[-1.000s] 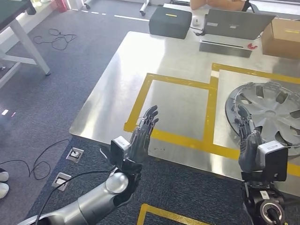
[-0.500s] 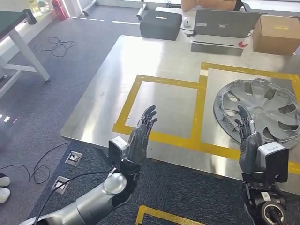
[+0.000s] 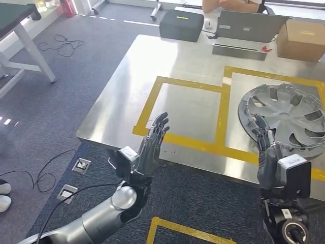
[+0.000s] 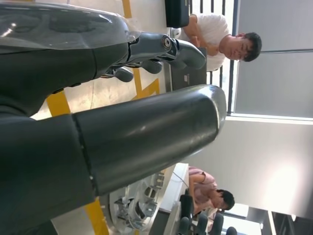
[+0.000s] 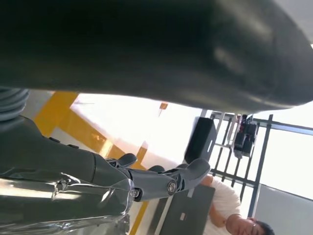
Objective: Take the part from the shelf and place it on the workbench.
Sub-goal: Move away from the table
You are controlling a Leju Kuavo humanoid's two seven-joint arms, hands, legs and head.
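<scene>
The part, a silver wheel cover (image 3: 291, 119), lies flat on the steel workbench (image 3: 180, 56) at the right, inside a yellow-taped area. My right hand (image 3: 266, 147) is raised just in front of its near rim, fingers apart, holding nothing; whether it touches the rim is unclear. My left hand (image 3: 153, 145) is held up at the bench's front edge, fingers spread and empty. The left wrist view shows the left hand (image 4: 110, 98) with straight fingers and the wheel cover (image 4: 136, 210) beyond. The right hand (image 5: 110, 171) is also extended in the right wrist view.
A yellow tape square (image 3: 184, 109) marks the bench's middle. At the far edge stand a black case (image 3: 181, 25), a laptop (image 3: 251, 25) and a cardboard box (image 3: 300, 39), with a person (image 3: 230, 5) seated behind. Cables (image 3: 63, 44) and floor sockets (image 3: 81, 165) lie on the carpet at the left.
The whole picture swayed left and then back right, so the camera moved. Both hands keep the same raised, empty pose, and the wheel cover stays on the bench.
</scene>
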